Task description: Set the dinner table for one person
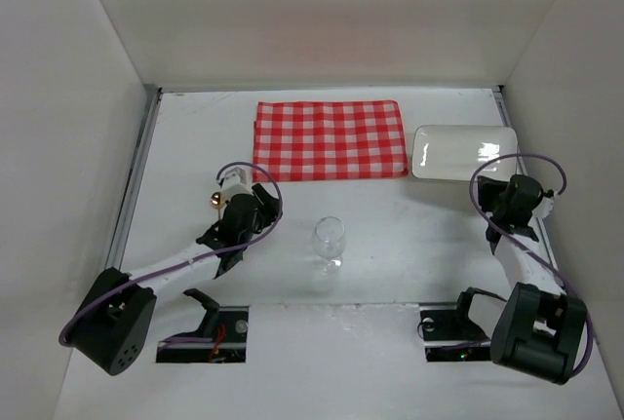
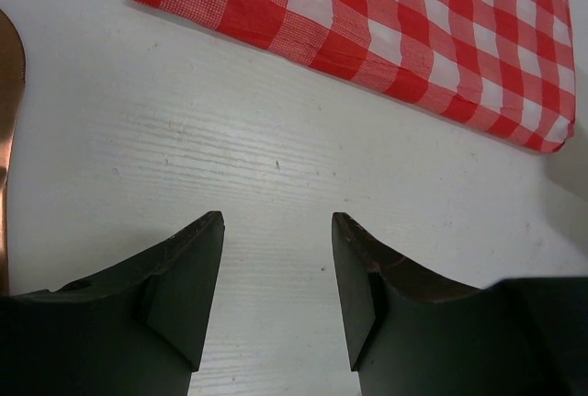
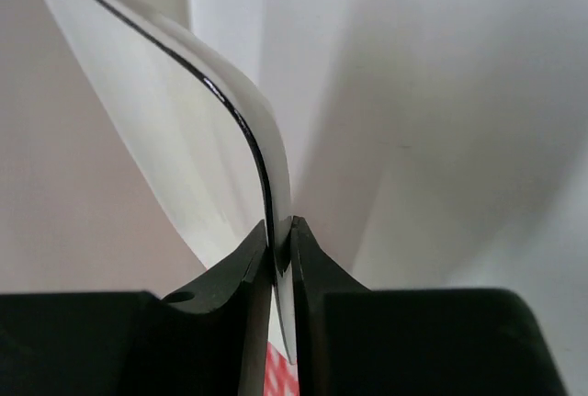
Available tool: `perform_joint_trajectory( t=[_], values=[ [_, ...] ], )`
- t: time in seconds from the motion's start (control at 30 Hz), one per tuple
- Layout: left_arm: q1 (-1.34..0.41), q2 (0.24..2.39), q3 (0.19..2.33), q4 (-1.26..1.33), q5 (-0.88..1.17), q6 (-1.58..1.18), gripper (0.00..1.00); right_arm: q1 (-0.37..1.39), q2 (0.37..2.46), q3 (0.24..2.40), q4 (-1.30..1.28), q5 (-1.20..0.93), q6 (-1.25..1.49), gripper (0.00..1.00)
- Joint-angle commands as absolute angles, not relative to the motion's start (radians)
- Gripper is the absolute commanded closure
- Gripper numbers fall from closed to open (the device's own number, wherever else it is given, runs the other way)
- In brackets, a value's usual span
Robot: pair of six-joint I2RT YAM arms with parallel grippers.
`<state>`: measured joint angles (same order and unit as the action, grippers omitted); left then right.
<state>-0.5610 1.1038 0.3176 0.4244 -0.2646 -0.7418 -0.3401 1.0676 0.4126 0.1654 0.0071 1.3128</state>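
A bare stretch of tabletop (image 1: 409, 235) is left between the upright wine glass (image 1: 329, 241) at centre and the right arm (image 1: 522, 264). Open surface is seen ahead of the parted left pincer (image 2: 277, 220), bounded beyond by the checked cloth (image 2: 386, 19). A copper-coloured object (image 2: 7, 74) is placed just left of it. The right side is crowded by a white plate (image 1: 458, 152) clamped in the right pincer (image 3: 280, 224).

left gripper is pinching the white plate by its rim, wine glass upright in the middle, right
Wrong arm: the right gripper pinches the white plate by its rim, as the right wrist view shows; the left gripper is open. The wine glass is upright.
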Motion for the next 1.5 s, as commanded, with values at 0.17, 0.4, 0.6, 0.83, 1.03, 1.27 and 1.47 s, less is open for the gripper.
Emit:
perform_joint_trajectory(
  t=[0.17, 0.4, 0.6, 0.83, 1.03, 1.27, 1.47],
  values=[
    [-0.553, 1.089, 0.307, 0.465, -0.265, -0.746, 0.52, -0.334, 1.031, 0.480, 0.247, -0.015, 1.298, 1.00],
    [-0.551, 1.098, 0.310, 0.466, -0.265, -0.744, 0.52, -0.314, 0.974, 0.505, 0.242, -0.043, 1.318, 1.00],
    [-0.547, 1.083, 0.305, 0.466, -0.267, -0.742, 0.52, -0.305, 0.888, 0.523, 0.239, -0.078, 1.371, 1.00],
    [-0.524, 1.055, 0.301, 0.459, -0.265, -0.736, 0.52, -0.263, 0.844, 0.546, 0.239, -0.098, 1.422, 1.00],
    [-0.496, 1.026, 0.288, 0.457, -0.265, -0.735, 0.52, -0.084, 0.977, 0.558, 0.440, -0.037, 1.540, 1.00],
    [-0.453, 0.999, 0.272, 0.463, -0.265, -0.726, 0.52, 0.145, 1.239, 0.653, 0.711, 0.069, 1.673, 1.00],
    [-0.429, 0.986, 0.259, 0.479, -0.264, -0.721, 0.52, 0.298, 1.515, 0.787, 0.863, 0.141, 1.759, 1.00]
  ],
)
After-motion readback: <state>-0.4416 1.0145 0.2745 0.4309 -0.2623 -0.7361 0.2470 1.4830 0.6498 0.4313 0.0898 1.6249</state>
